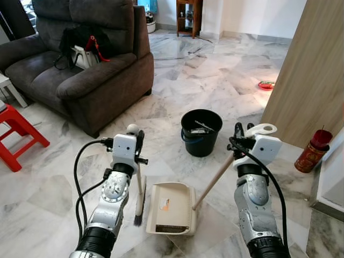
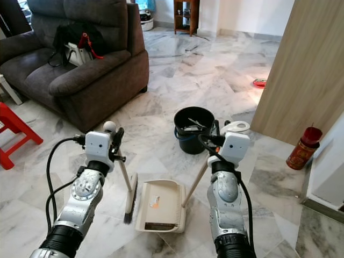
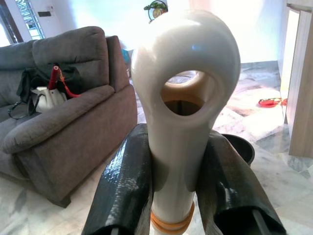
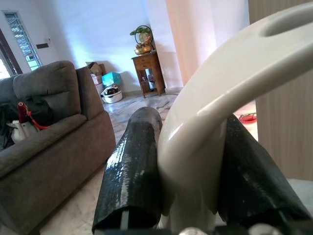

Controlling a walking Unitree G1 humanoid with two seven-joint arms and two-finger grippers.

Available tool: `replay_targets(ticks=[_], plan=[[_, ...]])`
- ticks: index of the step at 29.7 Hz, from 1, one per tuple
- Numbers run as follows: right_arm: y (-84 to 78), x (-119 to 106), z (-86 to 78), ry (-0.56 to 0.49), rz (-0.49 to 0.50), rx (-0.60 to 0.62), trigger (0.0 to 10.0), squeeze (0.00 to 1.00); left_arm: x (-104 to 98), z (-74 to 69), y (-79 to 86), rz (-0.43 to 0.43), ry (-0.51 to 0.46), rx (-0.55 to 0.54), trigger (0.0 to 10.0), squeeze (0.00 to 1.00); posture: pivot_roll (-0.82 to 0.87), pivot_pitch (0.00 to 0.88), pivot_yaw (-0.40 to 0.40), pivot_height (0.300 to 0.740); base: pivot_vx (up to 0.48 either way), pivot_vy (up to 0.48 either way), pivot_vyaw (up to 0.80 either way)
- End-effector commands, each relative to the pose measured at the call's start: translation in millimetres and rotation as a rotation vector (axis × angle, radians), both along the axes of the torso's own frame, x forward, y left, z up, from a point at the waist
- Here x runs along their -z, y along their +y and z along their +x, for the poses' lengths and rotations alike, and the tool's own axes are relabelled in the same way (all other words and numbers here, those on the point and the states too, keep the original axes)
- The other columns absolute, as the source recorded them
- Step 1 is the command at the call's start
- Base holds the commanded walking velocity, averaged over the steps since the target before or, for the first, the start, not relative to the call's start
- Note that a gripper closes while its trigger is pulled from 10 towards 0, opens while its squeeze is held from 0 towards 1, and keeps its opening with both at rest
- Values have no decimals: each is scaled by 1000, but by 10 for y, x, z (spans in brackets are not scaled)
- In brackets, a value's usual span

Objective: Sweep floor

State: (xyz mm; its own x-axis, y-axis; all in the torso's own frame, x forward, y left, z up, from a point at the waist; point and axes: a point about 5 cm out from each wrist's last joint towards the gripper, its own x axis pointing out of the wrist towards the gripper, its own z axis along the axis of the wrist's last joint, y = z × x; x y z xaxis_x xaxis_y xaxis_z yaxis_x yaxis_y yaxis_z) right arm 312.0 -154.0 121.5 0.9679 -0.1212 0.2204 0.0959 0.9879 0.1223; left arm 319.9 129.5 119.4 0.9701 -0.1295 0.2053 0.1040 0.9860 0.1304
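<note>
Bristles of the cream-handled hand broom [image 1: 139, 207], clamped in the left gripper [image 1: 138, 141], rest just left of the cream plastic dustpan [image 1: 171, 208], steadied by the right gripper [image 1: 243, 133] for collecting; black bucket [image 1: 201, 132] beyond.

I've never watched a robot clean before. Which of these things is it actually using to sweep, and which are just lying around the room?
In use:
- broom, held by left gripper
- dustpan, handle in right gripper

Just lying about:
- black bucket
- grey sofa with a black bag
- red stool
- red tin
</note>
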Motion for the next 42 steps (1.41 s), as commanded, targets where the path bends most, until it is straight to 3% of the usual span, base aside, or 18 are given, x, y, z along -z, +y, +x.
replay_targets(ticks=[1,16,33,42], plan=[[18,-199,24,-95,-3,1,10000,0,-93,22,5,3,-48,3,10000,0,-152,0,94,740,0,0,0],[50,-240,47,-110,-14,-11,10000,0,-90,18,39,6,-44,-15,10000,0,-122,0,84,740,0,0,0],[60,-306,79,-134,-12,-21,10000,0,-82,-4,22,76,-59,-10,10000,0,-62,0,62,740,0,0,0],[-37,-650,87,-285,-78,101,10000,0,-85,-9,25,75,-63,-19,10000,0,-57,0,58,740,0,0,0]])
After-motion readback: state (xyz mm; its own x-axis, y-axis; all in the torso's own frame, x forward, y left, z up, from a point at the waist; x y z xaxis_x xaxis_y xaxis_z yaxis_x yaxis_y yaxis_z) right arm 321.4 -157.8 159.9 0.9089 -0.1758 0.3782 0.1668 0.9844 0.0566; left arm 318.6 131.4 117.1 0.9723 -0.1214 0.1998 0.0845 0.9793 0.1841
